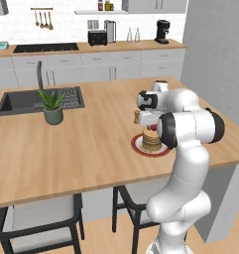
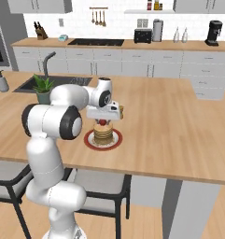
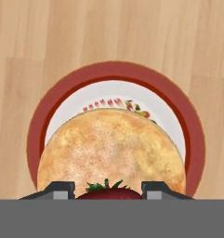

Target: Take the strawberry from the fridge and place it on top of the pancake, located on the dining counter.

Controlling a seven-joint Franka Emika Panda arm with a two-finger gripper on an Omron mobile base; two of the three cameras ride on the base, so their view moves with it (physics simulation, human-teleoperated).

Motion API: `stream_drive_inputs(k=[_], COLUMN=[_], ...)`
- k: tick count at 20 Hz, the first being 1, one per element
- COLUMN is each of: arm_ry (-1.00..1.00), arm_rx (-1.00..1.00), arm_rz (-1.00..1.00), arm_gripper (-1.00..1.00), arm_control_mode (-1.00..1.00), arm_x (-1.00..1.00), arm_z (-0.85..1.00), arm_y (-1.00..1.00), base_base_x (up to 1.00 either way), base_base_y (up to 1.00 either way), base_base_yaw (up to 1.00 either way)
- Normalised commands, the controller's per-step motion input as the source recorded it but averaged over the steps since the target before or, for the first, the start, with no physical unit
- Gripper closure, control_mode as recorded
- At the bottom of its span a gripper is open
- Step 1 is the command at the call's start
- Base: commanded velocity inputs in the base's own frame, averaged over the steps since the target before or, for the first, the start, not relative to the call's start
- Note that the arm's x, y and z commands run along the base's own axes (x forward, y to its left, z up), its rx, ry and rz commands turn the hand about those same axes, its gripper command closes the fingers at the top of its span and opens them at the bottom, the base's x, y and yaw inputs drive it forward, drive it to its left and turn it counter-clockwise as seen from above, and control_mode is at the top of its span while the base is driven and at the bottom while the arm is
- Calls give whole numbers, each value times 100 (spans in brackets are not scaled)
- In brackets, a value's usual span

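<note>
The pancake (image 3: 111,148) is a tan stack on a white plate with a red rim (image 3: 36,135), standing on the light wooden dining counter (image 1: 86,149). My gripper (image 3: 108,190) hangs straight over the stack, shut on the strawberry (image 3: 108,191), whose red top and green leaves show between the two dark fingertips (image 3: 62,189). From the right base view, the strawberry (image 2: 102,123) sits just above the pancake (image 2: 103,133), under the gripper (image 2: 102,120). The left base view has the pancake (image 1: 151,141) partly behind my arm, with the strawberry (image 1: 151,128) above it.
A small brown shaker (image 1: 137,117) stands just behind the plate. A potted plant (image 1: 52,106), the dark sink (image 1: 22,101) and the faucet (image 1: 39,74) lie to the left. Stools (image 1: 41,218) stand under the counter's near edge. A soap dispenser (image 2: 2,81) is far left.
</note>
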Motion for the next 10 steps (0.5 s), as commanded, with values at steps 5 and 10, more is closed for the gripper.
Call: stream_drive_inputs(k=[5,10], arm_ry=[0,0], arm_rx=[0,0], arm_rz=[7,6], arm_gripper=[100,-100], arm_control_mode=[-100,-100], arm_x=[0,0], arm_z=[-20,-14], arm_y=[0,0], base_base_x=[0,0], base_base_y=[0,0], base_base_yaw=[0,0])
